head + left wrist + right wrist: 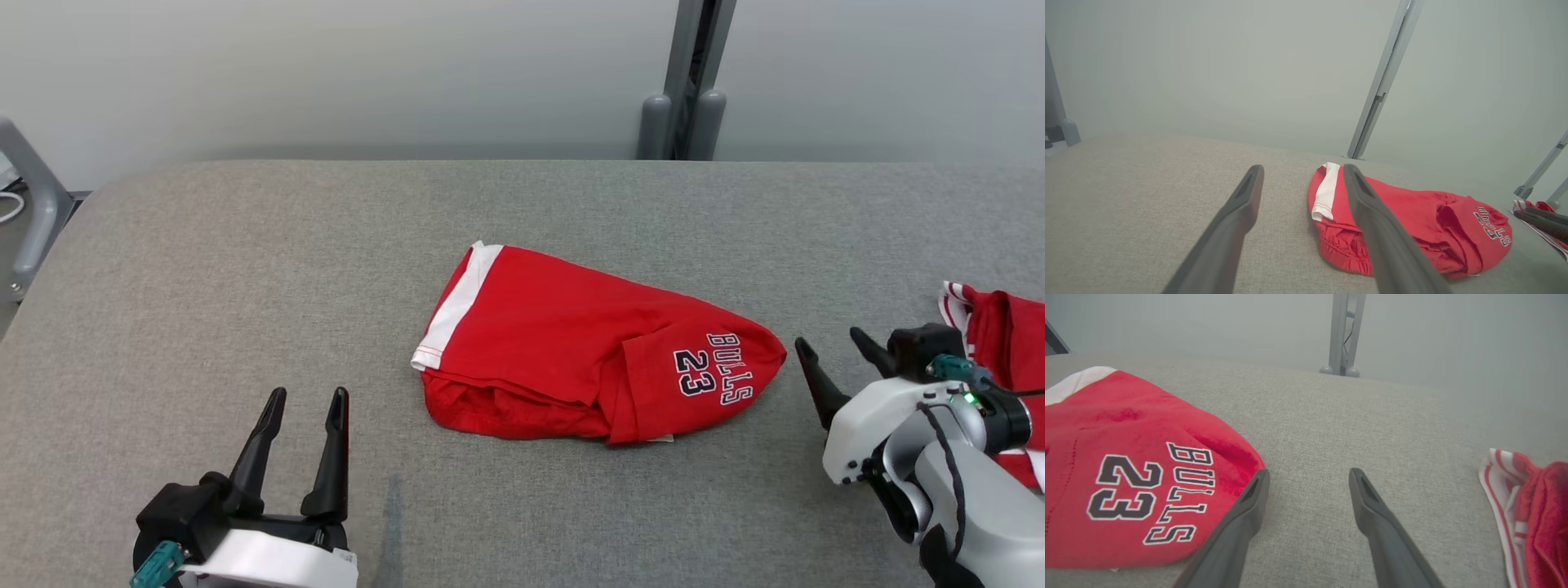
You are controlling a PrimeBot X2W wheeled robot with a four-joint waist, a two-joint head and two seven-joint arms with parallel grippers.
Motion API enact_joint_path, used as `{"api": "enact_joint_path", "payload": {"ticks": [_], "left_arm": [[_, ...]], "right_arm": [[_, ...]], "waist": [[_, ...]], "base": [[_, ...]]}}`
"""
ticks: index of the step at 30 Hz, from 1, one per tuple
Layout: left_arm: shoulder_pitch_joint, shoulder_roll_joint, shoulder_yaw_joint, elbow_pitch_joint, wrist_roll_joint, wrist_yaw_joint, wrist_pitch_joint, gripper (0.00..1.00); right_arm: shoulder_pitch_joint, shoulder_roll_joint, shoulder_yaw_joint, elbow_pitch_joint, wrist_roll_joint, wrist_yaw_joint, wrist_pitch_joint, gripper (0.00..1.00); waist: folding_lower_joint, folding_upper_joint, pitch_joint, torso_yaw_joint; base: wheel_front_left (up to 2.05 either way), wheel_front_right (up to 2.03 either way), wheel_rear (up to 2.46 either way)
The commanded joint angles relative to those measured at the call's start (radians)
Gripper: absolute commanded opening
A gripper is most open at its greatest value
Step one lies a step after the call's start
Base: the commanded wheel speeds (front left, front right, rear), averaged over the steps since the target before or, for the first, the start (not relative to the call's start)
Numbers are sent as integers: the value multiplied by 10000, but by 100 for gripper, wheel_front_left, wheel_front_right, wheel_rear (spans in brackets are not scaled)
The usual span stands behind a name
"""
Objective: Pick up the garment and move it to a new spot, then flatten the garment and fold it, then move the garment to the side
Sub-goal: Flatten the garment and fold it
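The garment [588, 351] is a red piece with a white band and "BULLS 23" print, lying folded in a rounded heap at the middle of the grey padded table [245, 245]. It also appears in the left wrist view, garment [1412, 228], and the right wrist view, garment [1126, 465]. My right gripper [833, 347] stands open just right of the garment's printed end, nothing between its fingers; its left finger sits at the cloth's edge. My left gripper [306, 396] is open at the lower left, well apart from the garment.
A second red garment with white-and-red striped trim [996, 327] lies at the table's right edge, behind my right wrist. A grey post [686, 82] stands behind the table's far edge. A grey frame leg [33, 212] is at the far left.
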Motion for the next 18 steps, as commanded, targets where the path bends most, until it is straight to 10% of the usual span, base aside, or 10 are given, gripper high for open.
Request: {"api": "enact_joint_path", "payload": {"ticks": [1,18], "left_arm": [[-90,40,81,21,74,-50,-37,100],[-443,35,412,-19,-659,326,-37,100]], "right_arm": [[-235,-60,-218,-201,-42,-3,-226,100],[3247,645,-3691,-7693,-4021,-3,-342,100]], "waist": [[0,-1,-117,-228],[0,-1,-389,-819]], "base": [[0,0,0],[0,0,0]]}}
